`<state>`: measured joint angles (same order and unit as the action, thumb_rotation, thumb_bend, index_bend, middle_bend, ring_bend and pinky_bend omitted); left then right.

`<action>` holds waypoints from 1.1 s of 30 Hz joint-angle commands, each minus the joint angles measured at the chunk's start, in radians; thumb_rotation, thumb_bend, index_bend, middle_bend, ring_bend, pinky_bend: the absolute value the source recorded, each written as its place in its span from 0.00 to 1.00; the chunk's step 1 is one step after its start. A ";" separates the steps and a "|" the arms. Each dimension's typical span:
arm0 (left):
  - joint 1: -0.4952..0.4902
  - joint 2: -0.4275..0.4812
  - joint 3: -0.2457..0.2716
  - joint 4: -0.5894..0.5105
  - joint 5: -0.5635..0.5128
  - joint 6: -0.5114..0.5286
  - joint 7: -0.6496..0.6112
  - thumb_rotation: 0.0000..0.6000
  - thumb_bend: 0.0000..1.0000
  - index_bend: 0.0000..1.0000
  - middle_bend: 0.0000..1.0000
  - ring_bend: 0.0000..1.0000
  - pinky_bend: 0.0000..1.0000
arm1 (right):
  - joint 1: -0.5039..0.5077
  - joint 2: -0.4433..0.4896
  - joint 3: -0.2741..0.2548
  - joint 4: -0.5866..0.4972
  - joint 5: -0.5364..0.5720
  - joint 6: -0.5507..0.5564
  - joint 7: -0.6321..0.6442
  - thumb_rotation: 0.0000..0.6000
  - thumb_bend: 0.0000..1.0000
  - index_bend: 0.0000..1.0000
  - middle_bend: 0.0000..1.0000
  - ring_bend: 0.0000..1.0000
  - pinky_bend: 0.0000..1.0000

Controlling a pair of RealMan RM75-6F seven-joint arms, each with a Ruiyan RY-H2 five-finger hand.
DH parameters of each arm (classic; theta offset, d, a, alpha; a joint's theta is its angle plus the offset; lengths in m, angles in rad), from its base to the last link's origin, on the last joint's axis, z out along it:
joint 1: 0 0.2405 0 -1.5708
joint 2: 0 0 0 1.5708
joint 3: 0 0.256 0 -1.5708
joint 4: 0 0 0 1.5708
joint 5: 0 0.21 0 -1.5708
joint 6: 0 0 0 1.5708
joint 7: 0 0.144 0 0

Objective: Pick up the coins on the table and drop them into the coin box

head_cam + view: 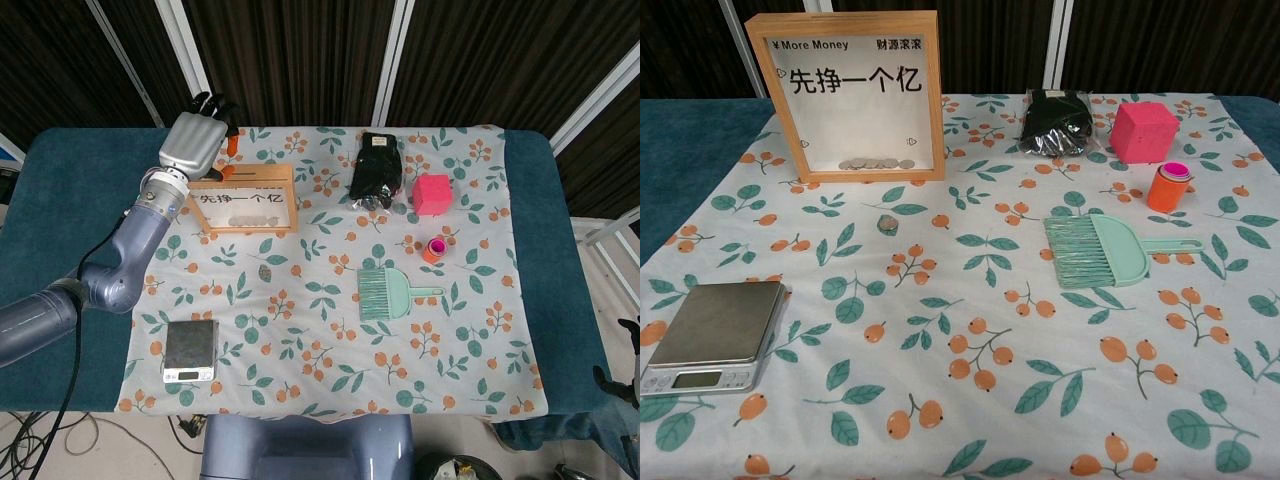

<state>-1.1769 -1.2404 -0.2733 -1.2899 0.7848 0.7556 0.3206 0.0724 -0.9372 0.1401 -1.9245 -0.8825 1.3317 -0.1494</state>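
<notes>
The wooden coin box [248, 200] [855, 95] stands upright at the back left of the flowered cloth, with several coins [876, 164] lying at its bottom behind the clear front. One loose coin [265, 271] [886, 224] lies on the cloth in front of the box. My left hand [195, 135] hovers above and behind the box's left top corner, fingers spread, nothing visible in it. The chest view does not show it. My right hand is at the right edge of the head view.
A black pouch [378, 168] [1057, 122] in a shiny clear plastic wrapper lies at the back. A pink cube [433, 193], an orange cup [434, 249], a green brush [388, 294] and a scale [190, 349] also lie on the cloth.
</notes>
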 commanded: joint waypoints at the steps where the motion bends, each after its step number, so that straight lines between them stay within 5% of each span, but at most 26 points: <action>1: 0.047 0.063 -0.036 -0.091 0.061 0.095 -0.045 1.00 0.23 0.53 0.12 0.00 0.00 | 0.000 0.000 0.000 0.000 0.000 0.000 0.000 1.00 0.39 0.19 0.07 0.03 0.00; 7: 0.164 0.132 -0.017 -0.281 0.275 0.312 -0.104 1.00 0.23 0.51 0.12 0.00 0.00 | 0.001 -0.002 0.001 0.001 0.002 0.003 -0.002 1.00 0.39 0.19 0.07 0.03 0.00; 11: 0.280 0.161 0.091 -0.402 0.500 0.451 -0.123 1.00 0.23 0.50 0.11 0.00 0.00 | 0.001 -0.003 0.001 0.001 0.002 0.003 -0.003 1.00 0.39 0.19 0.07 0.03 0.00; 17: 0.381 0.099 0.220 -0.396 0.659 0.520 -0.112 1.00 0.22 0.47 0.10 0.00 0.00 | 0.000 -0.008 0.002 0.004 -0.004 0.013 -0.002 1.00 0.39 0.19 0.07 0.03 0.00; 23: 0.360 -0.018 0.256 -0.298 0.667 0.404 -0.073 1.00 0.18 0.43 0.10 0.00 0.00 | -0.002 -0.008 0.003 0.003 -0.004 0.018 -0.001 1.00 0.39 0.19 0.07 0.03 0.00; 33: 0.186 -0.157 0.204 -0.153 0.664 0.127 -0.043 1.00 0.11 0.38 0.09 0.00 0.00 | -0.003 -0.007 0.004 0.000 0.005 0.015 -0.002 1.00 0.39 0.19 0.07 0.03 0.00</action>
<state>-0.9412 -1.3599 -0.0507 -1.4829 1.4510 0.9433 0.2616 0.0697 -0.9436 0.1444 -1.9241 -0.8777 1.3474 -0.1516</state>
